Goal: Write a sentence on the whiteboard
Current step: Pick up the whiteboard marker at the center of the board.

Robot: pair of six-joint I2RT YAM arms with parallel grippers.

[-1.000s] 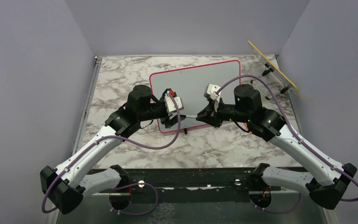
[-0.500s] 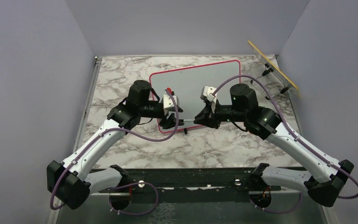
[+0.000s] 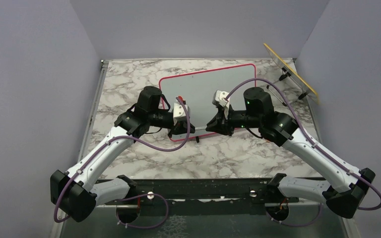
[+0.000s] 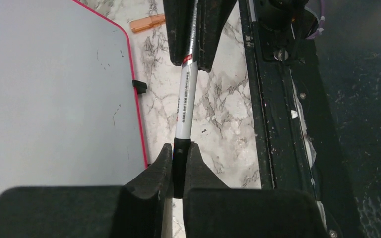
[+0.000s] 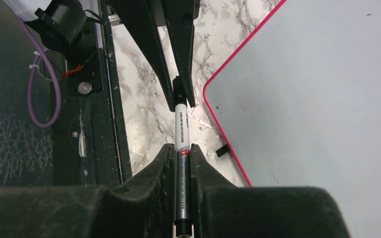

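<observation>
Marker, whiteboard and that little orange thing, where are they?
marker (image 4: 184, 99), left wrist view, on its white barrel.
whiteboard (image 3: 203, 89), top view, on its bare white face.
orange piece (image 4: 148, 23), left wrist view, on its middle.

Marble-look bench (image 3: 129, 79), grey veins. Yellow-edged panel (image 3: 291, 70) propped tilted at far right corner. Small orange piece (image 4: 148, 23) lying on bench.

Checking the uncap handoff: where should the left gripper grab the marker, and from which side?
The black cap, end-on along the marker's axis, from the side opposite the right gripper. That gripper clamps the white barrel, so only the cap end is free; the left gripper's fingers pinch it there.
</observation>
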